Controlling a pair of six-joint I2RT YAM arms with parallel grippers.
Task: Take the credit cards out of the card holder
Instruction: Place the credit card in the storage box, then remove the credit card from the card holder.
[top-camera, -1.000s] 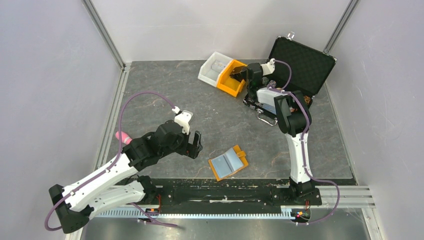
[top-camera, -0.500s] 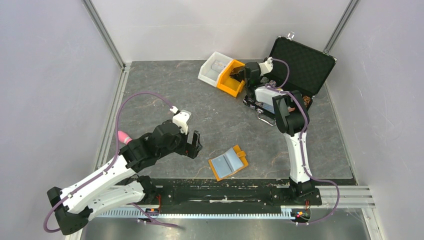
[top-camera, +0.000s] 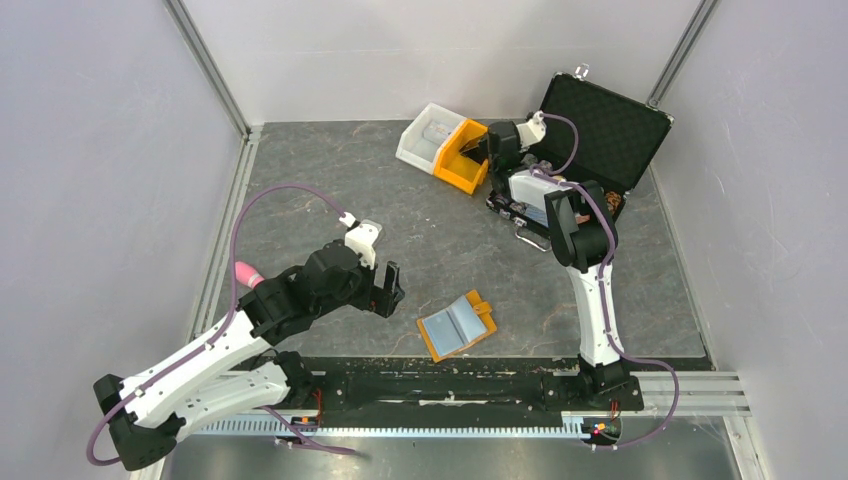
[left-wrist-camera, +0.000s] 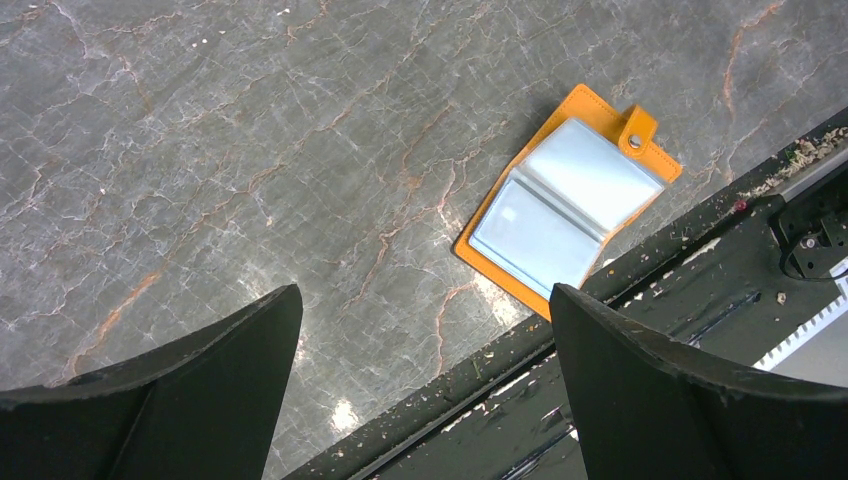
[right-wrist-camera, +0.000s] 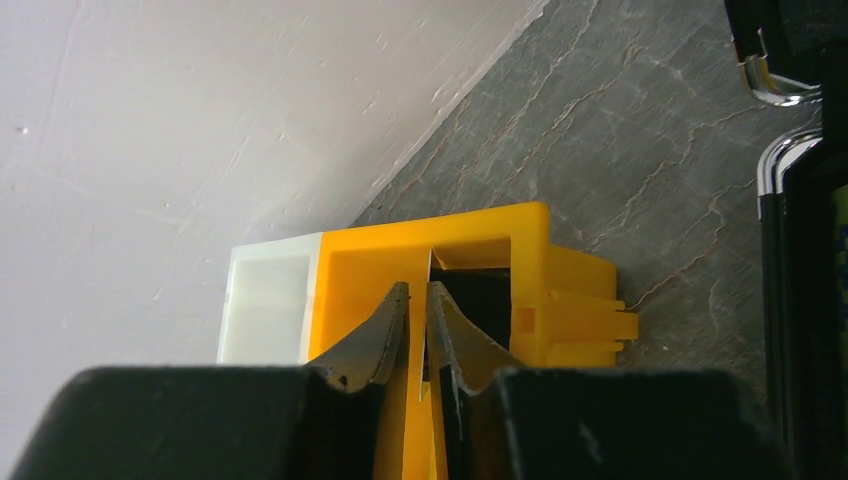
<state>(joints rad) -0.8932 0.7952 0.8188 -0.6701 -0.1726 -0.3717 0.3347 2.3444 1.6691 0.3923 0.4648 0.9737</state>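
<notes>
Right end effector (right-wrist-camera: 418, 292) over orange bin (right-wrist-camera: 360, 265).

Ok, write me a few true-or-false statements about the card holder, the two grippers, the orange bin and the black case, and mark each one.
1. The card holder lies open on the table. True.
2. The left gripper is clamped on the card holder. False: its jaws are wide open and it touches nothing, with the holder lying off to one side.
3. The right gripper is over the orange bin. True.
4. The black case is closed. False: its lid stands open.
</notes>
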